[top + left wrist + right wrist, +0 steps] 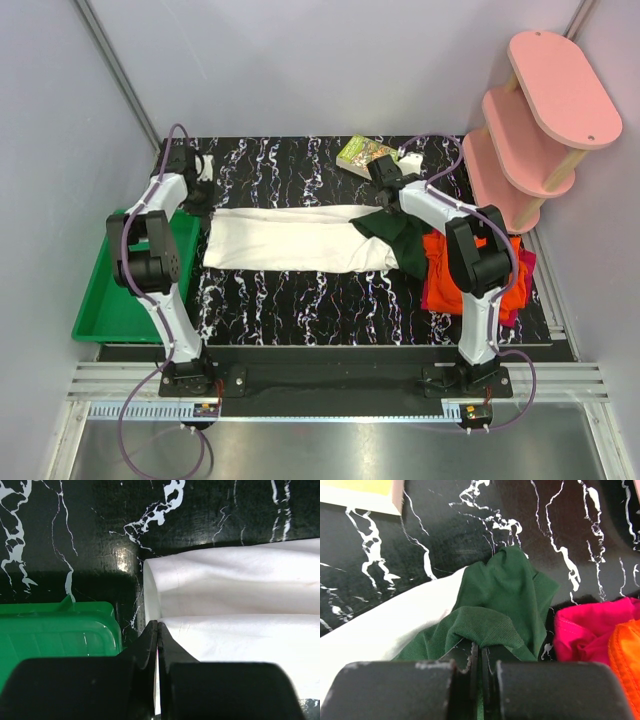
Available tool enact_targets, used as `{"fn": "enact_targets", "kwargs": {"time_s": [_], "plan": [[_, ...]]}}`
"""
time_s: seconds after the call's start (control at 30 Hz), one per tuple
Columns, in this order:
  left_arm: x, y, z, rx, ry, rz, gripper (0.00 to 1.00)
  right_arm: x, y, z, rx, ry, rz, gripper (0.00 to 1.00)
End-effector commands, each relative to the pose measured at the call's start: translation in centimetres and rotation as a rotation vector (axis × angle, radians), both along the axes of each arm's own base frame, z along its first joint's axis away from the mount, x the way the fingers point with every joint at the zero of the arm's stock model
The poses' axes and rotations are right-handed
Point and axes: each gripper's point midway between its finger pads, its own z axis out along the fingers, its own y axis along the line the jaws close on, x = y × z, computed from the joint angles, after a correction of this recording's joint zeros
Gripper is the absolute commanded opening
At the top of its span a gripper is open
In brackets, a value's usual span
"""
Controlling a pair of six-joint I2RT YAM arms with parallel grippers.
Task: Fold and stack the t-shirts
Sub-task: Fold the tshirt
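The cream-white t-shirt (290, 240) lies folded lengthwise across the middle of the table, its dark green sleeve (400, 238) at the right end. My left gripper (197, 196) is shut on the shirt's left edge (165, 630). My right gripper (385, 195) is shut on the green sleeve (495, 625). The orange t-shirt (445, 262) and the magenta-red t-shirt (520, 270) lie crumpled at the right, partly under my right arm; both show in the right wrist view, magenta (585, 632) and orange (627, 650).
A green plastic tray (105, 300) sits on the table at its left edge, also in the left wrist view (55, 630). A small green book (365, 155) lies at the back. A pink tiered shelf (540, 110) stands at the back right.
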Motion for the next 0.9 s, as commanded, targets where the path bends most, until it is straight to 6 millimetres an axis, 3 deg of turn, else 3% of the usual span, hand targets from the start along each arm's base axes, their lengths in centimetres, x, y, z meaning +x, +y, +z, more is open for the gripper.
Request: {"fn": "enact_targets", "kwargs": {"time_s": [0.0, 0.2, 0.3, 0.37, 0.4, 0.43, 0.5, 0.53, 0.67, 0.7, 0.8, 0.87], "plan": [[1.8, 1.2, 1.0, 0.060, -0.051, 0.006, 0.00, 1.2, -0.5, -0.1, 0.018, -0.014, -0.020, 0.00], [1.8, 1.5, 0.5, 0.071, -0.033, 0.010, 0.00, 1.9, -0.9, -0.8, 0.022, 0.005, -0.021, 0.00], [1.9, 1.6, 0.9, 0.076, -0.041, 0.013, 0.01, 2.5, -0.9, 0.2, 0.018, -0.011, -0.008, 0.00], [1.9, 1.2, 1.7, 0.062, -0.061, 0.005, 0.12, 2.9, -0.7, 1.5, 0.021, -0.042, -0.004, 0.01], [1.7, 1.1, 2.0, 0.056, -0.068, 0.001, 0.19, 3.2, -0.6, 2.9, 0.041, -0.081, 0.002, 0.12], [1.8, 1.1, 3.3, 0.056, -0.111, 0.003, 0.39, 3.4, -0.3, 3.7, 0.049, -0.096, 0.019, 0.29], [1.6, 0.7, 4.3, 0.047, -0.143, 0.000, 0.56, 3.9, 0.2, 6.6, 0.071, -0.167, 0.037, 0.49], [1.7, 0.8, 5.9, 0.048, -0.186, 0.001, 0.67, 4.0, 0.3, 7.7, 0.073, -0.187, 0.045, 0.70], [1.0, 0.3, 8.1, 0.035, -0.233, -0.006, 0.76, 4.0, 1.4, 11.8, 0.077, -0.261, 0.085, 0.91], [0.6, 0.2, 8.1, 0.032, -0.232, -0.008, 0.76, 3.5, 1.9, 13.1, 0.083, -0.283, 0.099, 0.92], [-0.6, -0.5, 8.8, 0.005, -0.244, -0.021, 0.76, 1.5, 2.1, 14.6, 0.085, -0.305, 0.100, 0.92], [-1.4, -1.0, 9.0, -0.016, -0.247, -0.037, 0.75, -0.1, 3.2, 14.6, 0.094, -0.305, 0.122, 0.92]]}}
